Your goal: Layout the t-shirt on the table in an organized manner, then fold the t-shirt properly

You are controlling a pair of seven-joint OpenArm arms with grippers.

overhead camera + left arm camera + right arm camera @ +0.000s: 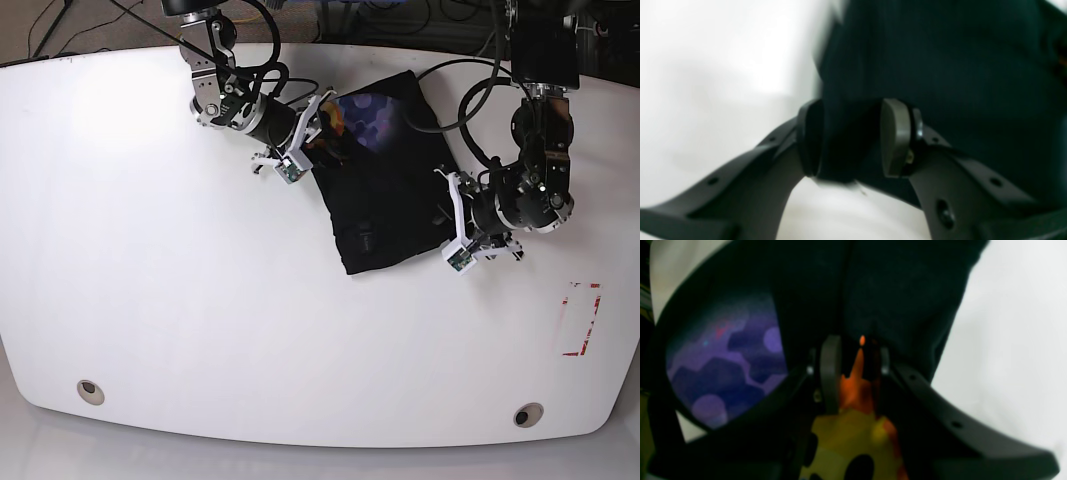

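Note:
The black t-shirt (pixel 385 190) hangs from both grippers, bunched into a rough rectangle above the white table (pixel 200 300), toward the back centre, with its purple patch (pixel 365 115) showing at the far end. My right gripper (pixel 314 128) is at the shirt's far left corner. In the right wrist view it (pixel 857 370) is shut on a fold of the orange graphic (pixel 857 393), next to the purple patch (pixel 726 363). My left gripper (pixel 446 212) sits at the shirt's right edge. Seen from the left wrist, it (pixel 851 140) is shut on a thick fold of black cloth (pixel 940 66).
A red rectangular marking (pixel 581 320) is on the table at the right. Two small round holes (pixel 90 391) (pixel 527 414) sit near the front edge. Black cables (pixel 470 95) loop over the table's back edge behind both arms.

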